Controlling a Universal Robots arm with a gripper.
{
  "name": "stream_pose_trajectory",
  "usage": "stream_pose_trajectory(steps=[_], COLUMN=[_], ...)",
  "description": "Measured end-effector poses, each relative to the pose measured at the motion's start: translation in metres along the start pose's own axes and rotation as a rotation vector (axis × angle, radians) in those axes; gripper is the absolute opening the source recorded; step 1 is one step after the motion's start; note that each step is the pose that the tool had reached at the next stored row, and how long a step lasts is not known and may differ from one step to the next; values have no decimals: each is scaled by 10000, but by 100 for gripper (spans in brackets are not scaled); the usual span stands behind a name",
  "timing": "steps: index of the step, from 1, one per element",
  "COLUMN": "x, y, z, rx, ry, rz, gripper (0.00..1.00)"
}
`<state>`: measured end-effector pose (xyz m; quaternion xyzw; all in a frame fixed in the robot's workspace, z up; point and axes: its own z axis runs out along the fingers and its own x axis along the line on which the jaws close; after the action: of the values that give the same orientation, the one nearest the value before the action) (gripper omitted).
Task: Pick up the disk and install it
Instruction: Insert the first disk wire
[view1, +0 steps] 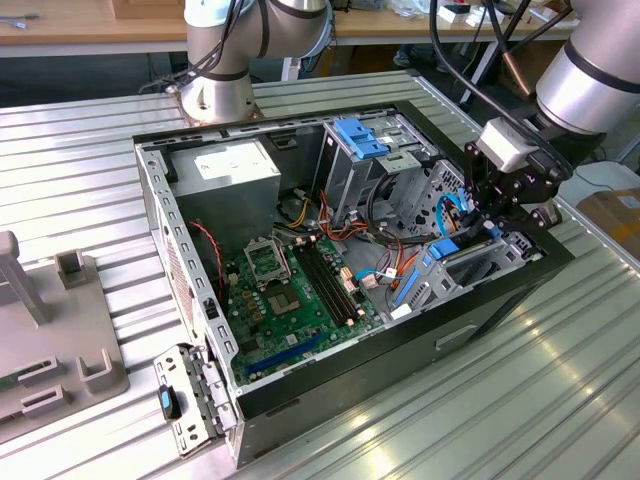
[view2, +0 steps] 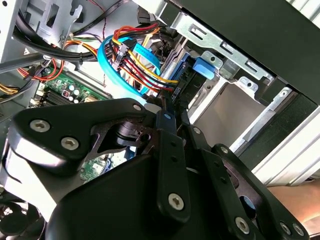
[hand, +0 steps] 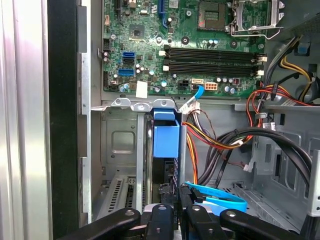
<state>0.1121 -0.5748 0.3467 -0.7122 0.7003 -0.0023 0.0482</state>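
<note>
The gripper (view1: 497, 222) hangs inside the open computer case (view1: 480, 318), at the drive bay corner toward the exterior view's right. Its black fingers (hand: 165, 220) stand close together around the top edge of the disk (hand: 165, 142), which sits on edge in the bay slot directly beneath them. The blue plastic frame of the disk faces up in the first wrist view, with the dark drive body just below it; in the exterior view the disk (view1: 462, 252) appears as a dark slab with a blue edge, tilted, under the gripper. The fingers seem to pinch the disk, though the contact itself is hidden by the linkage, so I cannot tell for certain.

Case contents: a green motherboard (view1: 295, 295) on the floor, a grey power supply (view1: 232, 172) with a white label at the far corner, and a light-blue bracket (view1: 360, 137) atop the upper drive cage. A bundle of red, yellow and orange wires (view2: 142, 67) and a blue flat cable (view2: 112, 67) run just beside the disk's slot in the second wrist view. The case rests on a ribbed metal table (view1: 80, 170).
</note>
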Motion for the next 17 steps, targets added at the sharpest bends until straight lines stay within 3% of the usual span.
stream_pose_trajectory(steps=[5,17], x=[-2,-1], y=[0,-4], z=[3,23], rx=[-1,-1], ry=[56,64], rz=[-4,-4], gripper=[17,17])
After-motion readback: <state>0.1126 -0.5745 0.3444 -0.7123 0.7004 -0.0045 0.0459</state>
